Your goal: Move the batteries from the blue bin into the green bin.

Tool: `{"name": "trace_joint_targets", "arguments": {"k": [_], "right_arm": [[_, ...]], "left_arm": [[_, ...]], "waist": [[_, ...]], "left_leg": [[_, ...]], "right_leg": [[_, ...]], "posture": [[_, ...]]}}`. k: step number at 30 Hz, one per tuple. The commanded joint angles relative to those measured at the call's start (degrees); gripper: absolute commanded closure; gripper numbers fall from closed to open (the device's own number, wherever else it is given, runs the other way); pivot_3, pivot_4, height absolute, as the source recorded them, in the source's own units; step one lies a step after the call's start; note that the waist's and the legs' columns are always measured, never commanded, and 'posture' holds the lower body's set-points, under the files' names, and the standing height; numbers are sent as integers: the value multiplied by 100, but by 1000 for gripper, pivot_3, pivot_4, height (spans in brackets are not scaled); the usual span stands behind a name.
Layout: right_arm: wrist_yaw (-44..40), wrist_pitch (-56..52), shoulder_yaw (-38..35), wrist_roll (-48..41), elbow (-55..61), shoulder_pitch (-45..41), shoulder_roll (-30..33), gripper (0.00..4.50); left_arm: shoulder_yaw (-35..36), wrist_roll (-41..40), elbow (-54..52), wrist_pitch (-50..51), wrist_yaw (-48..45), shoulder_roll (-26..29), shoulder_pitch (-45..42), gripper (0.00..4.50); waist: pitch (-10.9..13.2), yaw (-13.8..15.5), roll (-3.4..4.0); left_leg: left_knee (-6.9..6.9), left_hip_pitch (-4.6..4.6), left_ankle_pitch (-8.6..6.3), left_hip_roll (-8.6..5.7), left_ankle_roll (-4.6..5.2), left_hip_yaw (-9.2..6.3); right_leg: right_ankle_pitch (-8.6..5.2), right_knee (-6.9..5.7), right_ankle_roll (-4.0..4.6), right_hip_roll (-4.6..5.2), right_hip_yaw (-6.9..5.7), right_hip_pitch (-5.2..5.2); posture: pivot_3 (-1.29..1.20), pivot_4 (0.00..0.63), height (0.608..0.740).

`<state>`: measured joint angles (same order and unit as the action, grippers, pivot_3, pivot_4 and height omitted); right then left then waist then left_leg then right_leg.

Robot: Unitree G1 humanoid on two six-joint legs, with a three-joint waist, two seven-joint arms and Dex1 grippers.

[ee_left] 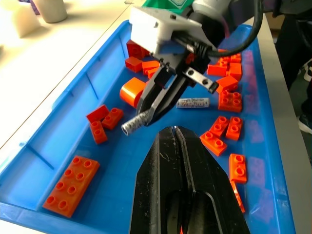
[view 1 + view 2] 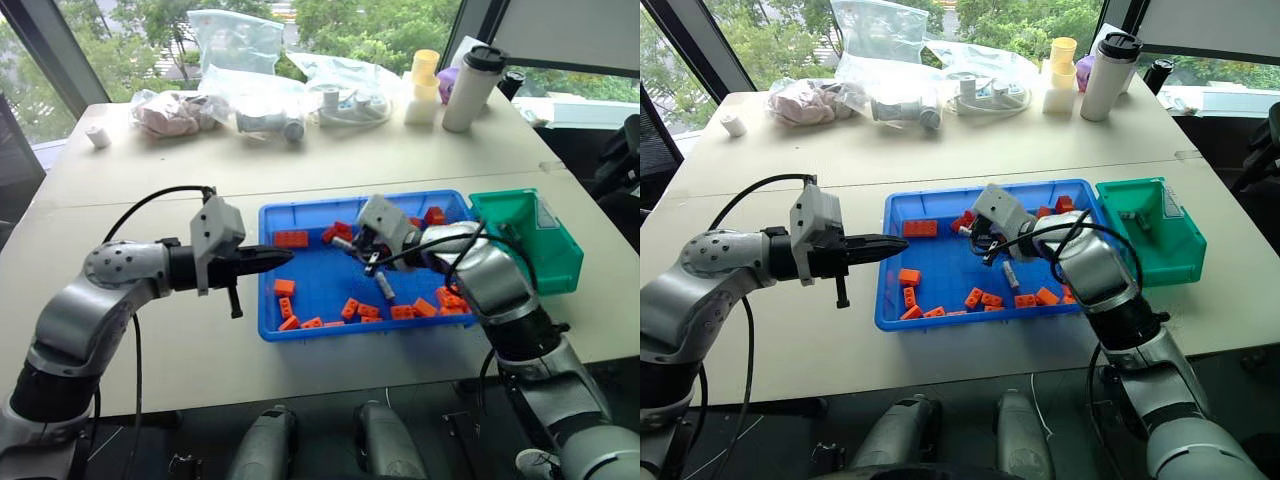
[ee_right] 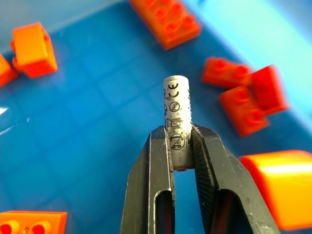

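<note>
your right jaws [image 3: 181, 146] are pinching one battery [image 3: 176, 105] by its lower end, most of it standing proud beyond the tips, so it can drop cleanly later. it hangs above the blue bin [image 2: 300, 325], among orange bricks [image 2: 291, 239]. a second battery [image 1: 193, 103] lies on the tray floor. the right forearm slants down toward the left. your left jaws [image 2: 262, 260] are pressed together, idle, level at the tray's left edge. the green bin [image 2: 555, 262] touches the tray's right end on the table [image 2: 150, 180].

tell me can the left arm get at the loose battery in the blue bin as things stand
Probably not directly: the right gripper, shut on another battery, hangs between the left gripper and the loose battery in the blue bin.
</note>
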<state>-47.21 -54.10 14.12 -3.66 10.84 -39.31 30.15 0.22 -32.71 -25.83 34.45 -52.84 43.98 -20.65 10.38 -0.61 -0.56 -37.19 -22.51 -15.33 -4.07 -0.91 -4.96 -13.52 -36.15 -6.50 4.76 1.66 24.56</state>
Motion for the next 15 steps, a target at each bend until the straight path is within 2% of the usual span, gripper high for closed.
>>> {"name": "trace_joint_targets", "arguments": {"k": [1, 4, 8, 15], "right_arm": [[86, -745, -1272, -332, 768, -282, 643, 4466], [76, -1123, -2032, -453, 961, -79, 1442, 4466], [82, -1220, -2752, -471, 881, 628, 2402, 4466], [182, -517, -3231, -394, 488, 2038, 2899, 4466]], "left_arm": [[-45, 34, -150, -119, 26, -91, -19, 4500], [-110, 0, -211, -115, 21, -169, 14, 4500], [-199, -19, -211, -126, -17, -267, 20, 4500], [-316, 63, -81, -172, -93, -343, -86, 4500]], "waist": [[0, 19, 0], [0, 36, -1], [-1, 30, -1], [-1, 1, 0]], "left_leg": [[0, 0, 0, -1, 1, -1], [0, 0, -2, -1, 4, -1], [1, -1, -4, 1, 8, 5], [-2, 7, -4, 7, 10, 16]], "right_leg": [[0, 1, 0, 1, -1, -1], [0, 6, 0, 3, -4, -6], [-1, 9, 1, 4, -4, -7], [-1, 3, 0, -1, 5, -11]], "posture": [[0, 150, 740], [0, 150, 740], [0, 150, 740], [0, 150, 740]]}}
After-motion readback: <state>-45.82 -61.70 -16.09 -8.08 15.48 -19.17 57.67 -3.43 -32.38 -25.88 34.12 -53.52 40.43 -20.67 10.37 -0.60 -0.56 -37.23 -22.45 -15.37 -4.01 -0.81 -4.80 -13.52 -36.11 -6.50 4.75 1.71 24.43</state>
